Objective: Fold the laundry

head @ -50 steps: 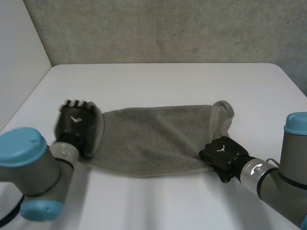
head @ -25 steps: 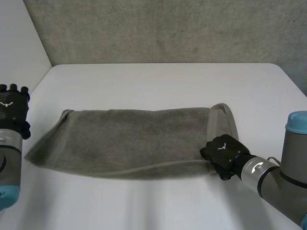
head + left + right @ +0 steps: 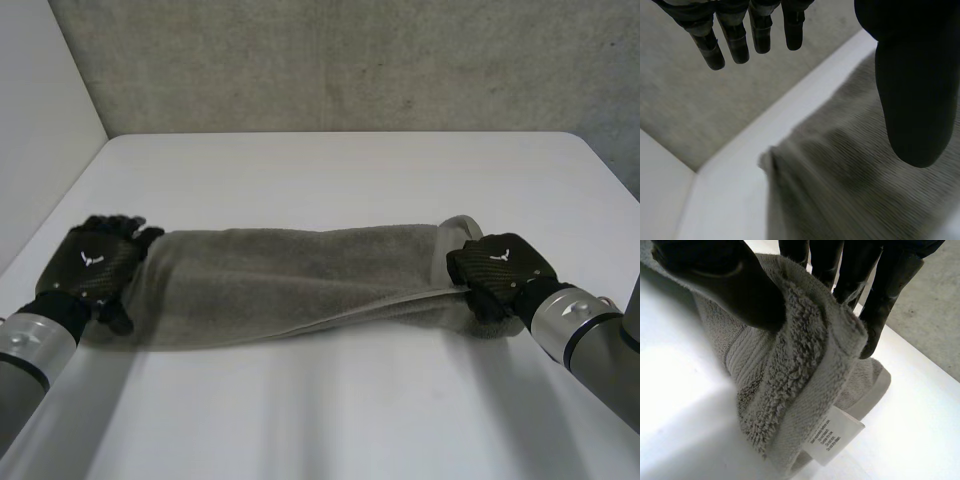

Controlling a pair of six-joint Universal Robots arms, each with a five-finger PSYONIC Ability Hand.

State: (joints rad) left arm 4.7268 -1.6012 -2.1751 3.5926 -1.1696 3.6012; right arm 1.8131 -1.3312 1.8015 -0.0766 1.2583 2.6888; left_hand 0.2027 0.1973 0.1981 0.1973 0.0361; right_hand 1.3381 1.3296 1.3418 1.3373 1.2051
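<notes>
A grey towel (image 3: 300, 275) lies stretched from left to right across the white table (image 3: 330, 170), its near edge lifted and folded toward the far side. My right hand (image 3: 500, 266) is shut on the towel's right end. In the right wrist view the thumb (image 3: 735, 285) and fingers pinch a thick fold of towel (image 3: 795, 370), and a white label (image 3: 832, 440) hangs below the fold. My left hand (image 3: 92, 262) is at the towel's left end. Its fingers (image 3: 735, 40) are straight and open above a towel (image 3: 850, 175) corner, gripping nothing.
A grey concrete wall (image 3: 340, 60) runs behind the table's far edge, and a white wall (image 3: 40, 130) stands to the left. Bare table surface lies in front of and behind the towel.
My left hand swung out to the left off the towel, then came back to its left end. My right hand raised the near right corner and carried it farther back, narrowing the towel.
</notes>
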